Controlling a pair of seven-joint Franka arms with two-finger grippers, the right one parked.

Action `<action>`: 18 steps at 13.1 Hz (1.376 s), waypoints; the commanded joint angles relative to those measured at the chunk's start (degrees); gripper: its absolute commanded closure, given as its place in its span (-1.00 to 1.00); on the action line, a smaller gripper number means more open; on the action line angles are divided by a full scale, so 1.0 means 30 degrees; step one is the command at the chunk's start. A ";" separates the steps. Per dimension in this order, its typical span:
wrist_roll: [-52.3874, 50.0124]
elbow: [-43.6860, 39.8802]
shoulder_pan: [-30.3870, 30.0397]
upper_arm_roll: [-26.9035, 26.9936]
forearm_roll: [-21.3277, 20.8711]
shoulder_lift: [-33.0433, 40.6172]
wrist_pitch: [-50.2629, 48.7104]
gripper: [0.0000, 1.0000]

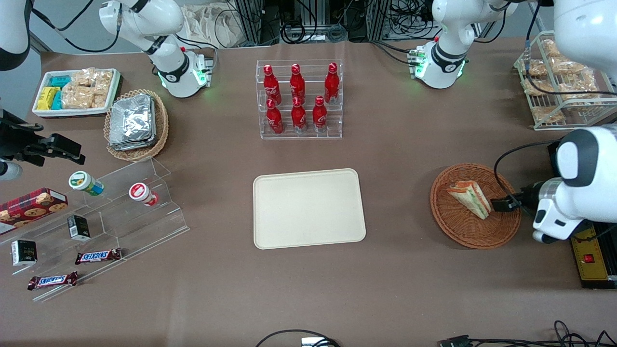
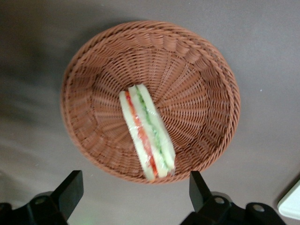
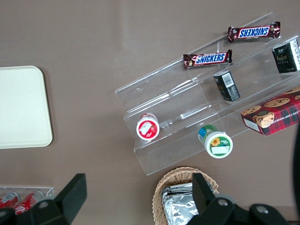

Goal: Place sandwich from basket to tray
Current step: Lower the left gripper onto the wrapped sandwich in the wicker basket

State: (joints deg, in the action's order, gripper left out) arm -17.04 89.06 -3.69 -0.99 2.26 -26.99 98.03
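Observation:
The sandwich (image 1: 470,196), a wrapped wedge with pale bread and red and green layers, lies in the reddish-brown wicker basket (image 1: 450,229) toward the working arm's end of the table. In the left wrist view the sandwich (image 2: 147,136) lies across the middle of the basket (image 2: 197,70). My left gripper (image 1: 503,202) hangs above the basket's rim, beside the sandwich and apart from it. The gripper (image 2: 136,190) is open and empty, its fingers (image 2: 70,187) spread wide. The cream tray (image 1: 308,208) lies bare at the table's middle; its corner shows in the left wrist view (image 2: 293,204).
A clear rack of red bottles (image 1: 300,101) stands farther from the front camera than the tray. A wire rack of snack bags (image 1: 554,86) stands near the working arm's base. A tan basket of foil packs (image 1: 135,123), a white bin and acrylic steps lie toward the parked arm's end.

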 commanded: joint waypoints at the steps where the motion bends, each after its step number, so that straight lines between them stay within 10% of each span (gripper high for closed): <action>1: -0.0703 0.0255 -0.0088 0.0008 0.0797 -0.0229 0.0369 -1.00; 18: -0.1937 0.5643 0.0204 -0.0080 0.1179 -0.0523 0.6722 -1.00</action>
State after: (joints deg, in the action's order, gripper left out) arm -21.92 103.94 -3.39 -1.20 4.87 -29.03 115.77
